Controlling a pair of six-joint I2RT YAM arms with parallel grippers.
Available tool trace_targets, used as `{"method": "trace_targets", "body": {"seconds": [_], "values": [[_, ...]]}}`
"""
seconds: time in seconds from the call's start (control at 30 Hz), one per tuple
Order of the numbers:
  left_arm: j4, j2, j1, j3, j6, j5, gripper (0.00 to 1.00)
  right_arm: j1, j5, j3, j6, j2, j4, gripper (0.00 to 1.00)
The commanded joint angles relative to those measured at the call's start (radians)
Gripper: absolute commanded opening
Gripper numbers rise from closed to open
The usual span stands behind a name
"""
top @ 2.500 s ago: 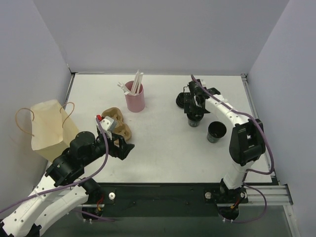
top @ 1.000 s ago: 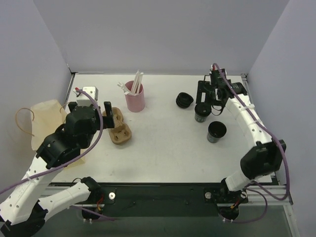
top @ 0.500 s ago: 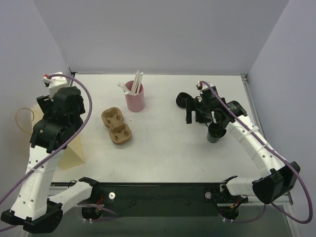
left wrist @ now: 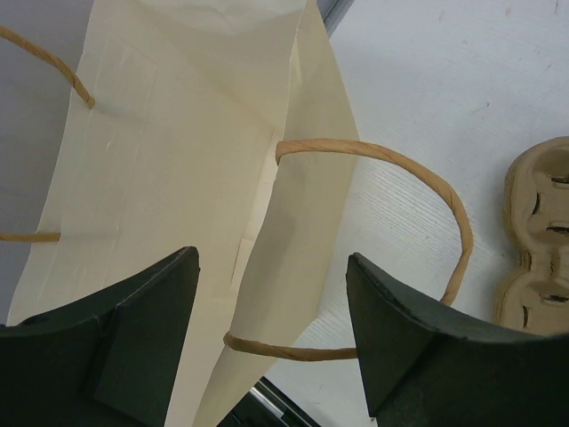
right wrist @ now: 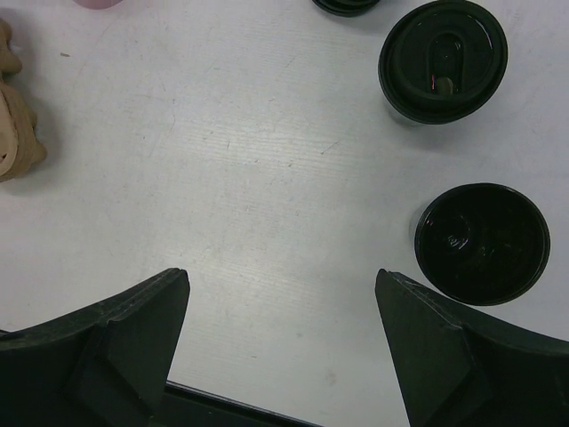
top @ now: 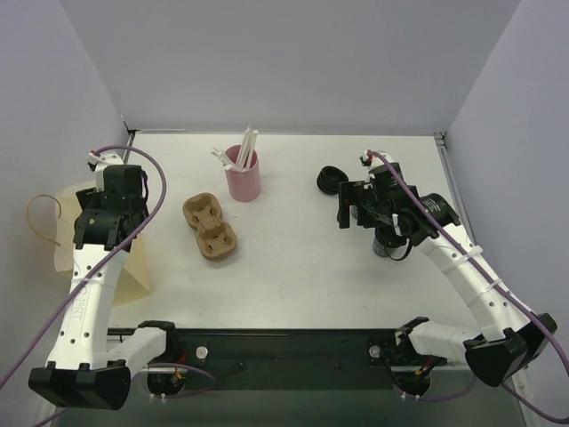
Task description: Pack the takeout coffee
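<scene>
Left tool: released, over the paper bag at the left edge of the desk. Right tool: released, above lidded cup and unlidded cup. Step, likely: lidding. Next, you take one off the lid stack.

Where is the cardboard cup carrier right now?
In the top view the carrier lies left of centre on the table, between the bag and the pink cup of straws, touching neither.

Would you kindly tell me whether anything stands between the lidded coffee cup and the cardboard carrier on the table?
Nothing visible does. In the right wrist view, bare table runs from the lidded cup to the carrier; the pink straw holder stands behind that path.
</scene>
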Motion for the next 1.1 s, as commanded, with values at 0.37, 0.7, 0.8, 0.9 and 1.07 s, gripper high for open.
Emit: {"method": "trace_targets", "body": {"seconds": [0.37, 0.7, 0.8, 0.9, 1.07], "values": [[0.115, -0.021, 0.043, -0.055, 0.025, 0.008, 0.64, 0.016, -0.001, -0.039, 0.009, -0.038, 0.004, 0.89], [0.118, -0.008, 0.074, -0.039, 0.025, 0.025, 0.24, 0.016, -0.002, -0.046, -0.013, -0.067, 0.006, 0.90], [0.110, -0.016, 0.074, -0.007, 0.036, 0.022, 0.10, 0.015, -0.002, -0.042, -0.019, -0.073, 0.004, 0.89], [0.093, -0.025, 0.074, 0.046, 0.048, 0.033, 0.00, 0.016, -0.032, -0.040, -0.022, -0.079, 0.004, 0.90], [0.057, -0.019, 0.074, 0.160, 0.112, 0.051, 0.00, 0.015, -0.038, -0.036, -0.025, -0.090, 0.004, 0.89]]}}
